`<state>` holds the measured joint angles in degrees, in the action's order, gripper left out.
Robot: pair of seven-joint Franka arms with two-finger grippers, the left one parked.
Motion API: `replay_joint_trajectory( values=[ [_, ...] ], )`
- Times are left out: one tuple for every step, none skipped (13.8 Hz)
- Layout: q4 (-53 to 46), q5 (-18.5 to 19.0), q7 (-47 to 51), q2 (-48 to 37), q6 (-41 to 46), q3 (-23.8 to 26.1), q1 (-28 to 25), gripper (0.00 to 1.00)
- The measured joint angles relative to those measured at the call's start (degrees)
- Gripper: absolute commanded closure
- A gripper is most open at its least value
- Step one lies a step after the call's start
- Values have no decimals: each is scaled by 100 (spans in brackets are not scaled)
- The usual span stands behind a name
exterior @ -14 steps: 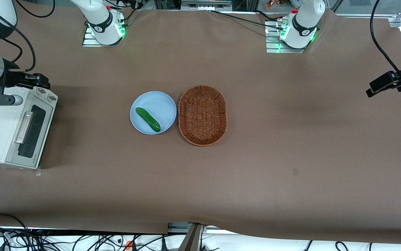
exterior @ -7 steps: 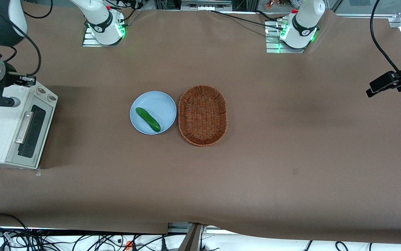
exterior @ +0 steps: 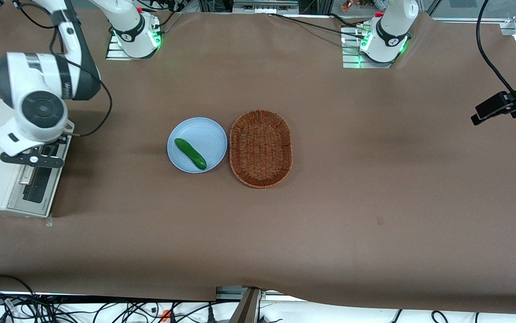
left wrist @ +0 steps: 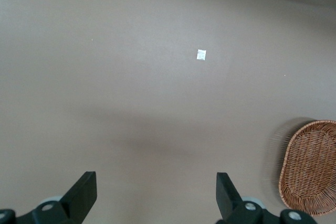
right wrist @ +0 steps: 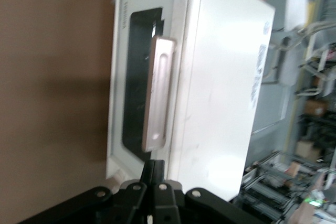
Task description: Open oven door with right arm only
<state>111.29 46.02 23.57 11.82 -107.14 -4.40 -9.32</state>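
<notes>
The black two-finger gripper (right wrist: 156, 171) has its fingers (right wrist: 149, 170) drawn together with nothing between them; it hangs from the white jointed right arm (exterior: 38, 107), pointing down, just off one end of the silver bar handle (right wrist: 157, 93) and not gripping it; that handle runs away from the fingertips along the oven door (right wrist: 134, 77) – a silver-framed panel with a dark glass window – which lies flush against the small cream-white toaster oven (right wrist: 220, 87), at the working arm's end of the brown table (exterior: 374, 202); from the front, the arm's wrist covers the part of the door farther from the camera, the nearer part (exterior: 38, 184) showing; well away from the gripper, toward the parked arm's end, a round pale-blue plate (exterior: 199, 130) holds a green cucumber (exterior: 190, 153); just beside the plate, farther out again, sits an oval brown wicker basket (exterior: 261, 148).
</notes>
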Motion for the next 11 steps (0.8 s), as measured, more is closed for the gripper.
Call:
replay_joint_trajectory(
  values=[
    [87, 334, 117, 53, -139, -24, 12, 100],
    [105, 573, 203, 96, -209, -36, 22, 100],
    [107, 779, 375, 144, -255, -41, 24, 100],
    [112, 984, 616, 240, -313, -51, 27, 100],
    [114, 1188, 894, 394, -447, -90, 29, 100],
    [112, 1332, 1109, 558, -622, -152, 33, 100],
    [104, 1416, 1237, 692, -802, -219, 41, 100],
    [84, 1454, 1279, 782, -959, -278, 54, 100],
    [57, 1460, 1281, 832, -1056, -313, 75, 100],
    [33, 1461, 1281, 858, -1111, -331, 94, 100],
    [19, 1461, 1281, 864, -1144, -347, 104, 100]
  ],
)
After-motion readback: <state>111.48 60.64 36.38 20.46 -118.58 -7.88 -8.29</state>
